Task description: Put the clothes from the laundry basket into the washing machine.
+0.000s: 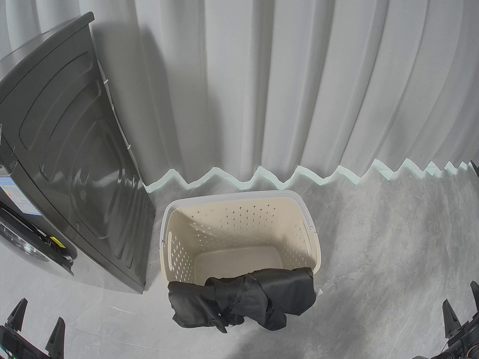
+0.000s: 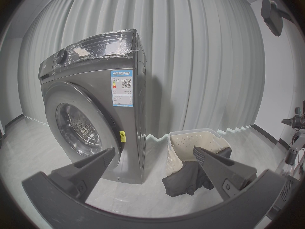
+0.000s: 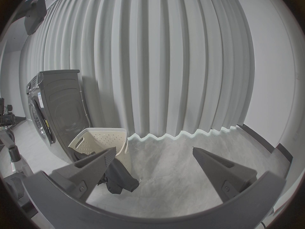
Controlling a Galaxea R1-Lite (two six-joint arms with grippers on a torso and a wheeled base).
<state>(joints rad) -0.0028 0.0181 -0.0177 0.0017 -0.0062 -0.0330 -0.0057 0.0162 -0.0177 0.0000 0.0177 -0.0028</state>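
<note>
**Left gripper** (image 1: 39,320): released, fingers spread, nothing held. It is held high above the floor (image 1: 399,235), well apart from the task's things.

**Right gripper** (image 1: 460,305): released, fingers spread, nothing held. It is likewise held high and well apart.

**Clothes** (image 1: 244,295): one dark bundle is seen, draped over the rim of the basket on the side facing the grippers. Part hangs outside towards the floor, and whether it touches the floor cannot be told. It lies ahead of both grippers and between them.
- Handling, as judged: light, soft and limp, with no stiffness. It is likely to sag and trail when lifted, and the fabric looks smooth, so some slip is to be expected.
- Hold, as judged: the bunched folds on top of the rim are best pinched, where the cloth is thickest. A loose hanging edge would let the rest drag or catch on the basket.

**Laundry basket** (image 1: 239,195): cream, perforated walls, upright on the floor. Its bottom is seen bare. It stands ahead of the grippers and between them.

**Washing machine** (image 1: 65,165): grey front-loader, ahead of the left gripper and just beside the basket. Its round door appears closed, as judged from the left wrist view.

**Curtain** (image 1: 299,76): white and pleated, beyond the basket.
</note>
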